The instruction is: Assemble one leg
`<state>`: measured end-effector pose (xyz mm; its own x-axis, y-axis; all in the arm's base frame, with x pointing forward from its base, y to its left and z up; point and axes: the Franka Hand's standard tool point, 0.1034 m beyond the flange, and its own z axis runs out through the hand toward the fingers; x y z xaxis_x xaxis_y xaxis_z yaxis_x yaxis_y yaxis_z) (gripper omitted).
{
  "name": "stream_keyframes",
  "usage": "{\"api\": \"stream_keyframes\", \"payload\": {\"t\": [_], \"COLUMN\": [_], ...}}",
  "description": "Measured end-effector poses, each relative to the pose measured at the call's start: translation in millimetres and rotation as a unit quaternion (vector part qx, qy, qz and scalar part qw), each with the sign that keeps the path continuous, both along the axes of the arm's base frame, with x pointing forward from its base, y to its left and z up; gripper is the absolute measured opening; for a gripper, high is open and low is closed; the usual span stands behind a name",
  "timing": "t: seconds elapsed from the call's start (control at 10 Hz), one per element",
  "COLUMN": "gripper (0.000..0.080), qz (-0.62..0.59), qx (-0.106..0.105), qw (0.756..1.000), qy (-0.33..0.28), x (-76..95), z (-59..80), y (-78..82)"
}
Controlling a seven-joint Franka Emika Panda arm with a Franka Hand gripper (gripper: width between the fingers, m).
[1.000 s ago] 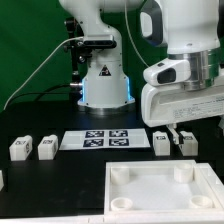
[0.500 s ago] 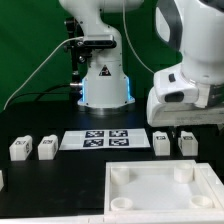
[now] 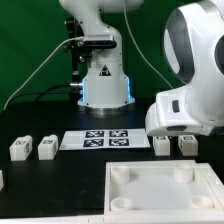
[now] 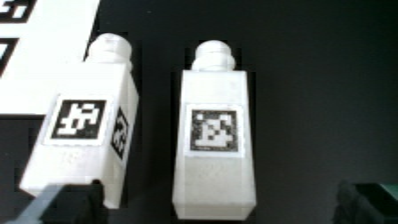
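Barely begun: the tool (image 4: 217, 200), fingers spread and gripping nothing, hangs over one leg (image 4: 217, 130) lying loose on the worktop (image 3: 60, 185), and the panel (image 3: 150, 198) has empty corner sockets.

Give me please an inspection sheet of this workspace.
Surface: black table, marker board lying flat.
Job's things, sides as in the exterior view: left pair of legs; right pair of legs, side by side; square panel with corner sockets.
Clutter: small white piece, cut off at that view's left edge.
Grippers: gripper open above one of the right pair of legs, holding nothing.
Cables: black cable behind the table.
Surroundings: robot base, green backdrop.
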<state>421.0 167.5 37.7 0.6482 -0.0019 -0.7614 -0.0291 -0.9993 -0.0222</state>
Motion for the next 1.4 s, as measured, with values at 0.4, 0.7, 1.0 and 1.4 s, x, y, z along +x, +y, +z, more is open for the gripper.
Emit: {"api": "stream_keyframes", "payload": {"t": [0.4, 0.7, 1.0, 1.4], "gripper": [0.0649, 0.0649, 0.0649, 0.0291], "qz": [-0.002, -0.005, -0.003, -0.003], "qx": [-0.010, -0.025, -0.025, -0.025], "qw": [1.000, 0.999, 0.999, 0.999], "qy": [0.017, 0.031, 0.033, 0.034], "x": [-17.0, -29.2, -30.4, -31.0], "z": [-12.1, -24.5, -25.7, -25.6], "y": [1.8, 7.8, 8.2, 8.2]}}
